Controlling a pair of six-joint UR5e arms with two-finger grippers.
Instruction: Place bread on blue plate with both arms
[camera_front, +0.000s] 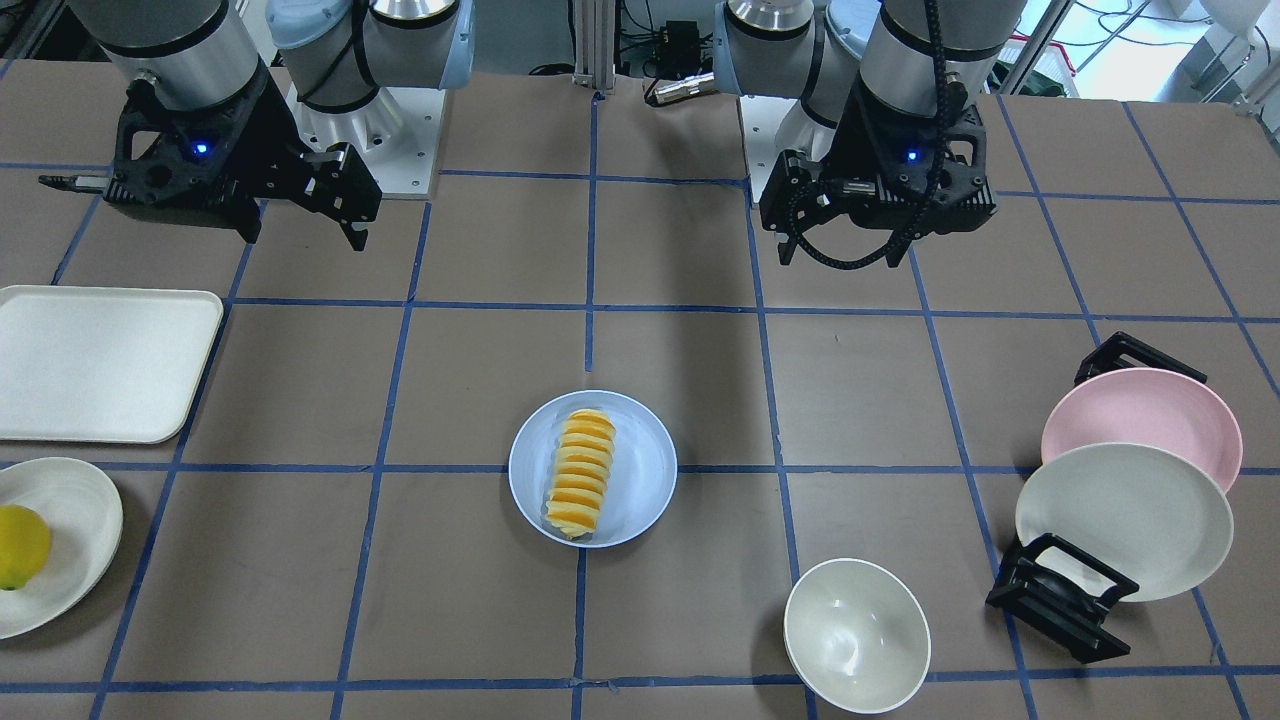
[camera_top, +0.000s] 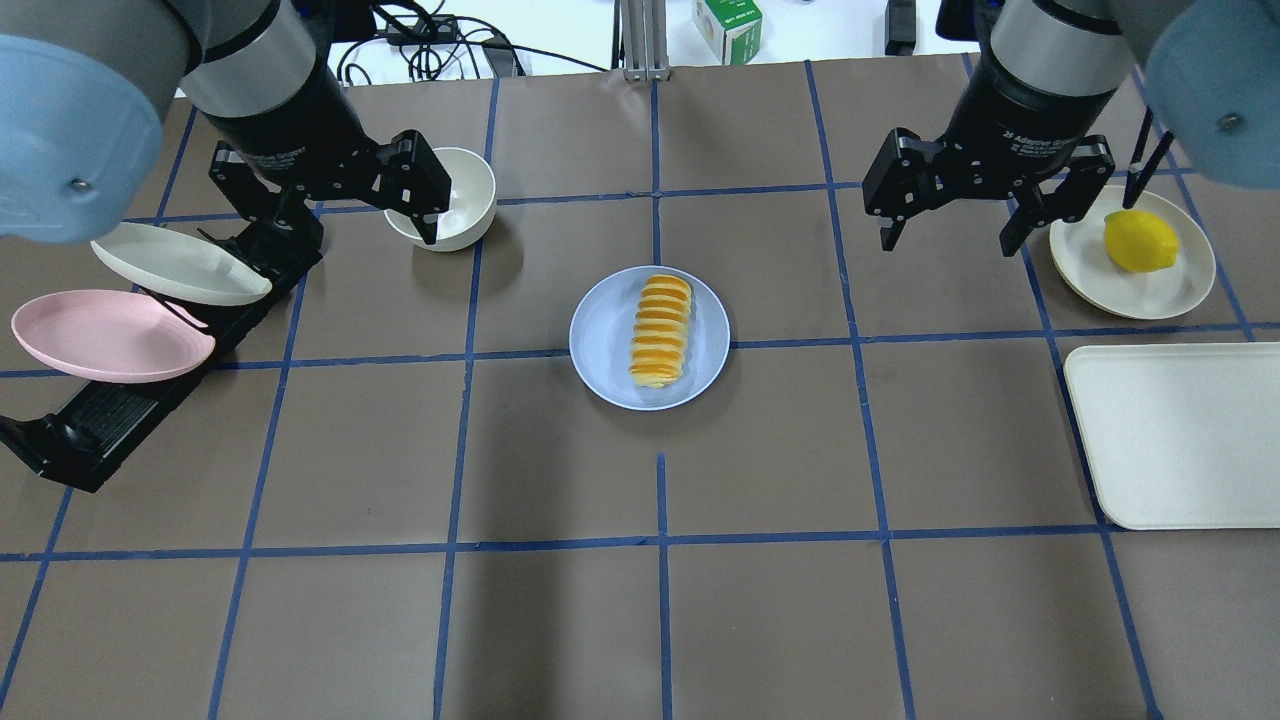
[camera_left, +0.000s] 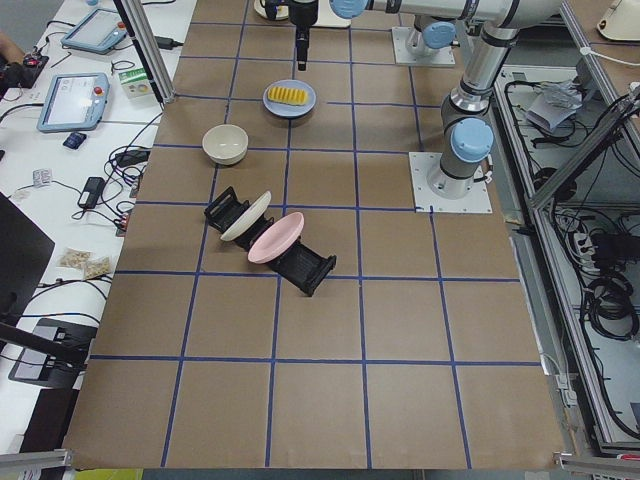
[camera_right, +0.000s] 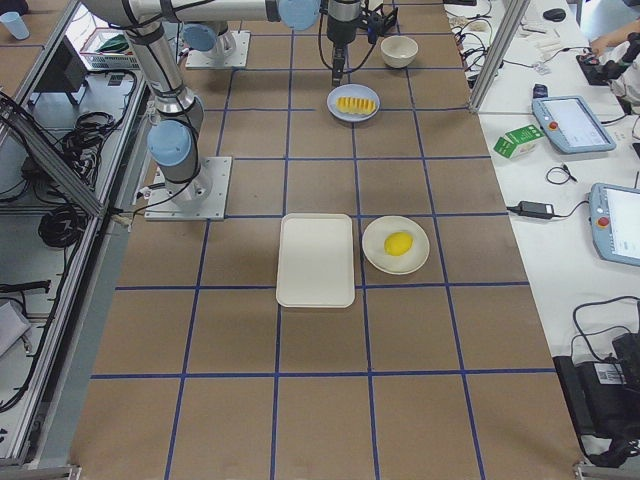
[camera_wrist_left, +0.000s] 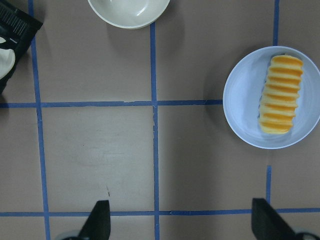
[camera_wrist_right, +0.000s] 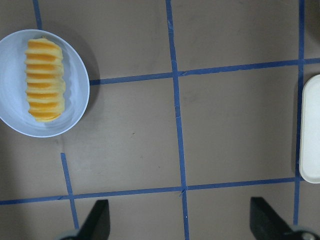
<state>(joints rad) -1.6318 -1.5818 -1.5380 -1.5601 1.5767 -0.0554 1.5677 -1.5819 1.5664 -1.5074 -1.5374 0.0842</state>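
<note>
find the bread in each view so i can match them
front-facing: bread just below centre.
overhead: bread at centre.
exterior left: bread top, left of centre.
exterior right: bread top, right of centre.
left wrist: bread right edge.
right wrist: bread upper left.
Shared landmark: the blue plate under it.

table (camera_top: 560, 620) under brown sheet, blue tape grid (camera_top: 660, 540) across it; white side bench (camera_left: 60, 200) along the operators' side with teach pendant (camera_left: 73, 101), loose cables, small packets; exterior right view shows the same bench holding two pendants, green-white carton (camera_right: 519, 141), black power brick (camera_right: 536, 209); aluminium post (camera_left: 150, 55) stands at the table edge; pale floor (camera_left: 590, 200) on the robot's side, cable bundles (camera_left: 605, 305) and metal frame bars on it; bright even indoor light, soft shadows
</note>
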